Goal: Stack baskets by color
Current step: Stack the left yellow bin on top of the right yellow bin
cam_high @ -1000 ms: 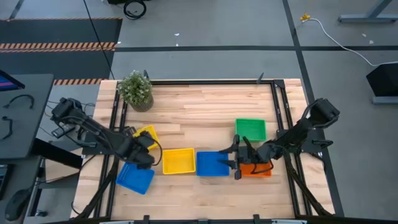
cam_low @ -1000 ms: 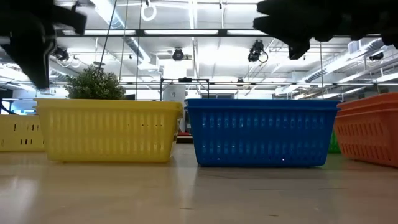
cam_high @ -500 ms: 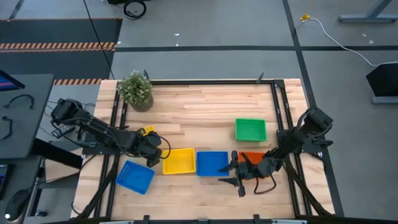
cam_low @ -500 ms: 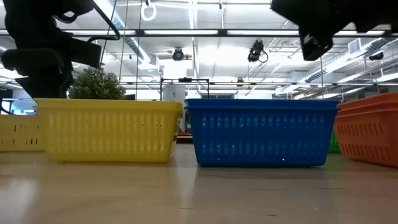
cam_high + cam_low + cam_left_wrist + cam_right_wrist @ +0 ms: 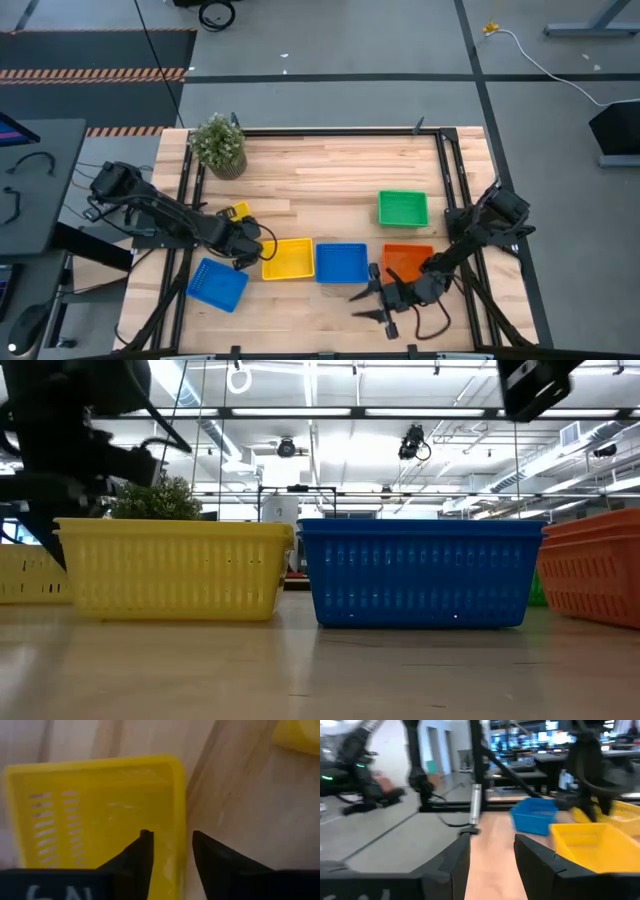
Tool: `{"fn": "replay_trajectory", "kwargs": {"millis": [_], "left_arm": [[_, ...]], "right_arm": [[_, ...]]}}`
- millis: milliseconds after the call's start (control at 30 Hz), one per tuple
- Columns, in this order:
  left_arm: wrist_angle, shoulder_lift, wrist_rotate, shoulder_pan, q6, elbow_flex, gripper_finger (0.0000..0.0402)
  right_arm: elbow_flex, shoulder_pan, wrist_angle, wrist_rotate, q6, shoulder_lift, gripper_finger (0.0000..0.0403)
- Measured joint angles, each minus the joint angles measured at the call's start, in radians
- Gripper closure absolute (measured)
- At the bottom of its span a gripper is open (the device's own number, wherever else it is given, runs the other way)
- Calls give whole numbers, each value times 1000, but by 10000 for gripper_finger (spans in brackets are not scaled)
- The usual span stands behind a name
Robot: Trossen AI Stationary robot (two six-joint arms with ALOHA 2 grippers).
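Right gripper (image 5: 372, 303) has pulled back off the orange basket (image 5: 408, 258) toward the table's front edge, fingers parted, grasping nothing. Left gripper (image 5: 250, 243) has shifted onto the small yellow basket (image 5: 236, 211) behind the yellow basket (image 5: 287, 258); its fingers (image 5: 142, 857) straddle that basket's rim, not clenched. Blue basket (image 5: 341, 262) touches the yellow basket's right side; orange just beyond it. Green basket (image 5: 403, 208) sits behind the orange. Second blue basket (image 5: 217, 284) lies front-left of the yellow. Plant (image 5: 218, 144) well behind it.
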Motion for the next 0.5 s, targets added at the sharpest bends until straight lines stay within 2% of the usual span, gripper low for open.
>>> {"fn": "replay_trajectory", "kwargs": {"millis": [100, 267, 367, 500], "left_arm": [[4, 26, 9, 0, 21, 1, 295], [-13, 47, 36, 0, 87, 4, 382], [-121, 47, 41, 1, 98, 55, 391], [-346, 47, 9, 0, 74, 220, 395]], "right_arm": [[8, 37, 1, 25, -23, -3, 245], [16, 82, 2, 89, -85, -14, 245], [22, 89, 13, 113, -114, -21, 246], [24, 91, 21, 138, -139, -31, 245]]}}
